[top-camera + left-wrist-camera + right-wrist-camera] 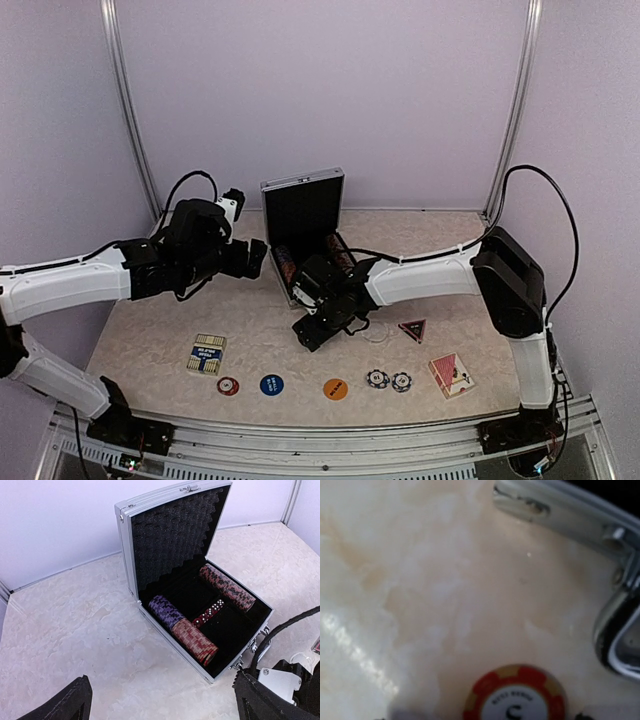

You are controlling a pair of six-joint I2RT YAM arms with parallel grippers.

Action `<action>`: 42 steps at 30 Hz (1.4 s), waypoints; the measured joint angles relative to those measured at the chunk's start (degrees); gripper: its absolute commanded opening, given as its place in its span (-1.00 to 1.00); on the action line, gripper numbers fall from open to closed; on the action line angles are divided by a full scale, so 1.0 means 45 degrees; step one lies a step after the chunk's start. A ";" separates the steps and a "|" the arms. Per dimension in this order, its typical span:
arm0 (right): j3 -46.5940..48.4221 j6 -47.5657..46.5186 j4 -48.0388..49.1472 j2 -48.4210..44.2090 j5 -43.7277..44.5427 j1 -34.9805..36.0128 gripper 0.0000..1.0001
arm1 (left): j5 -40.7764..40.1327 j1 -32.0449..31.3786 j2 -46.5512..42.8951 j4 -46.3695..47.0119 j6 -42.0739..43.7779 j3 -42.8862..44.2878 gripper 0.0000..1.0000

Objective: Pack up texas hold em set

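Note:
The silver briefcase (303, 215) stands open at the back middle, with rows of striped chips (195, 640) and red dice (209, 614) in its black lining. My left gripper (165, 706) hovers open to the case's left, nothing between its fingers (65, 705). My right gripper (314, 332) is low over the table just in front of the case, jaws wide apart. A red-and-tan chip (515, 696) lies flat between them, untouched. The case's metal handle (615, 645) is close on the right.
Along the front lie a blue-and-yellow deck (207, 353), a red chip (228, 385), a blue disc (271, 384), an orange disc (335, 388), two striped chips (388, 380) and a red deck (451, 374). A dark triangle (411, 329) and a clear disc (378, 330) lie right of my right gripper.

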 measured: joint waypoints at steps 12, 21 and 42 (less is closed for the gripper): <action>0.2244 -0.0719 -0.2531 0.1083 -0.0083 -0.0039 0.48 | 0.0243 -0.0170 -0.1943 -0.0413 -0.0850 -0.0369 0.98; 0.3997 -0.1457 -0.4255 0.1962 -0.0539 -0.0291 0.33 | 0.0238 -0.0355 -0.3332 -0.0627 -0.1253 -0.0991 0.98; 0.3842 -0.1831 -0.3929 0.1831 -0.0583 -0.0593 -0.27 | 0.0641 -0.0427 -0.3230 -0.0685 -0.2443 -0.1617 0.98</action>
